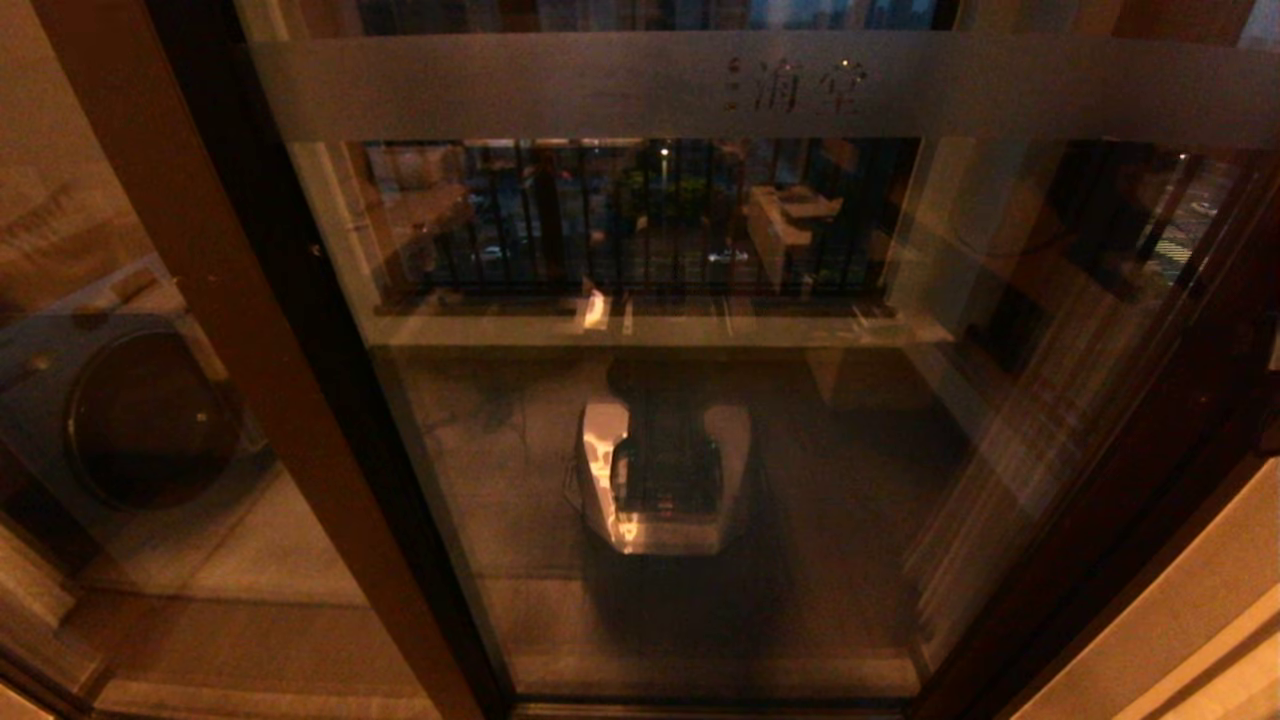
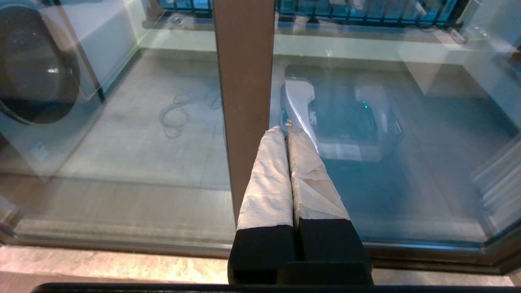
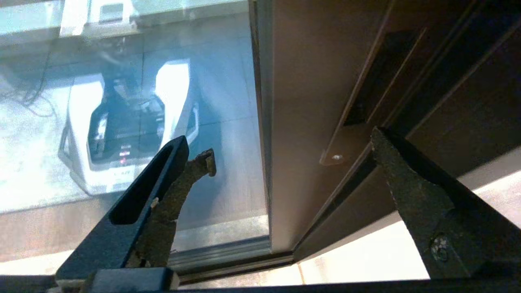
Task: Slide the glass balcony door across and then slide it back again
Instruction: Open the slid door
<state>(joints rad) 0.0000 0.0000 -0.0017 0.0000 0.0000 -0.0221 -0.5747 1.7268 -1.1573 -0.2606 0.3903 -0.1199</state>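
The glass balcony door [image 1: 700,250] fills the head view, with a frosted band [image 1: 560,85] carrying Chinese characters across its top. Its right stile [image 3: 301,101] shows in the right wrist view, with a dark recessed handle slot [image 3: 368,89] on it. My right gripper [image 3: 291,148] stands open, one finger before the glass and one past the stile's outer edge. My left gripper [image 2: 285,129] is shut with nothing in it, its white-wrapped fingertips [image 2: 274,134] right beside a brown upright stile [image 2: 244,101]. Neither gripper shows in the head view.
A front-loading washing machine [image 1: 140,420] stands behind the glass at the left. My own base is mirrored in the pane [image 1: 660,470]. The floor track [image 3: 228,252] runs along the bottom. A balcony railing [image 1: 640,215] lies beyond. A pale wall [image 1: 1180,610] borders the right.
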